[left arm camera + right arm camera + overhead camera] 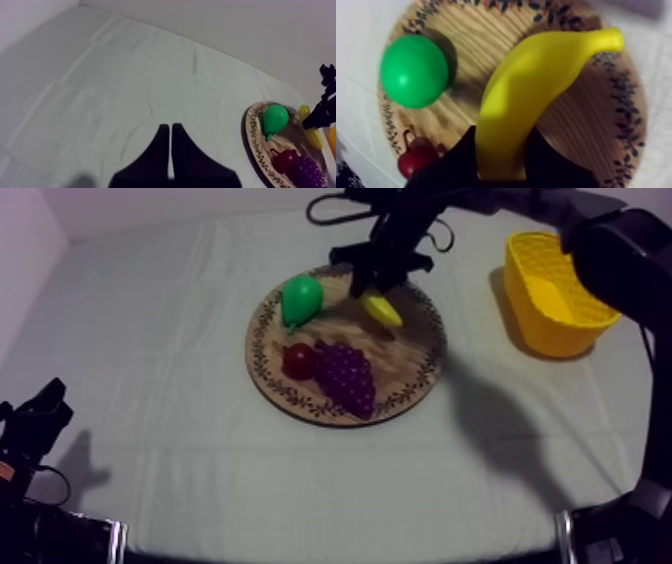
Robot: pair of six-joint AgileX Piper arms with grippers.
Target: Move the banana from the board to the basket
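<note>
Here my right gripper (502,137) clamps the banana (536,85) over the wooden board (586,115); my left gripper (170,128) rests, fingers pressed together.

Light: dim, cool violet cast.
Shadows: soft; from right arm (620,248) onto cloth (200,468) beside board (410,358); from basket (560,328) toward board.
Glare: small highlight on pear (401,80).

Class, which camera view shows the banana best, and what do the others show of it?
The right wrist view: the banana is close and nearly whole, one end held in the right gripper. The top view shows it small, at the wooden board; the left wrist view, just yellow bits beside that gripper.
</note>
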